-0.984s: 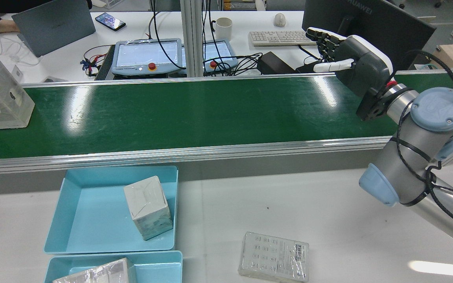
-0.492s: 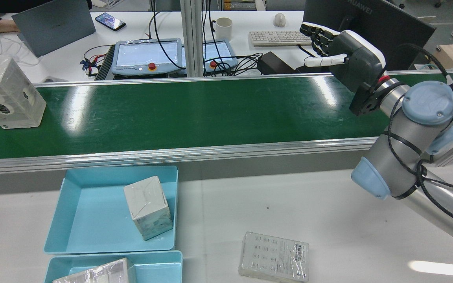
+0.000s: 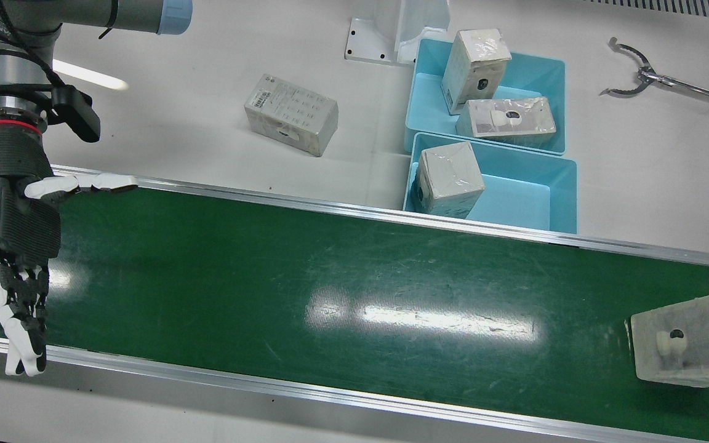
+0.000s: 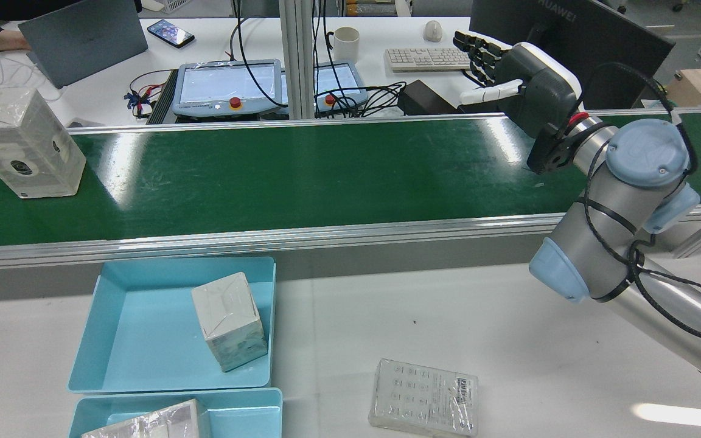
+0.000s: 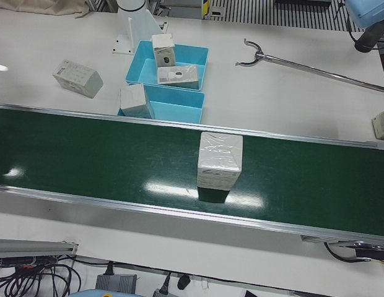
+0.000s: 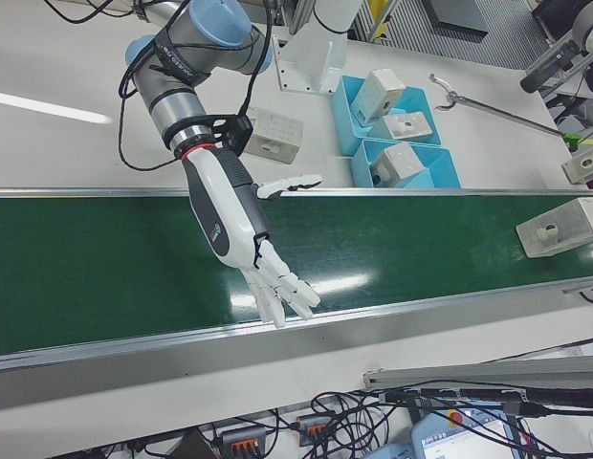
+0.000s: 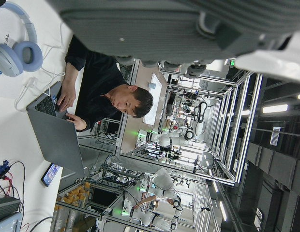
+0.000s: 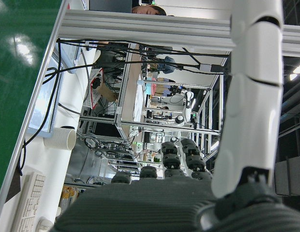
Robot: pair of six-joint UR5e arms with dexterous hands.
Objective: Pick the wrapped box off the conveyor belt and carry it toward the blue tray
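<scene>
Our right hand (image 4: 524,85), fingers spread and empty, hangs over the belt's (image 4: 302,176) right end, while the box (image 4: 22,143) stands upright well apart at its left end.

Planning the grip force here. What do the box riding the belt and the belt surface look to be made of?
The wrapped box looks like pale cardboard under clear, crinkly plastic film, which glints. The conveyor belt seems a smooth green rubber or PVC sheet: glossy, with lamp reflections and fine scuffs.
</scene>
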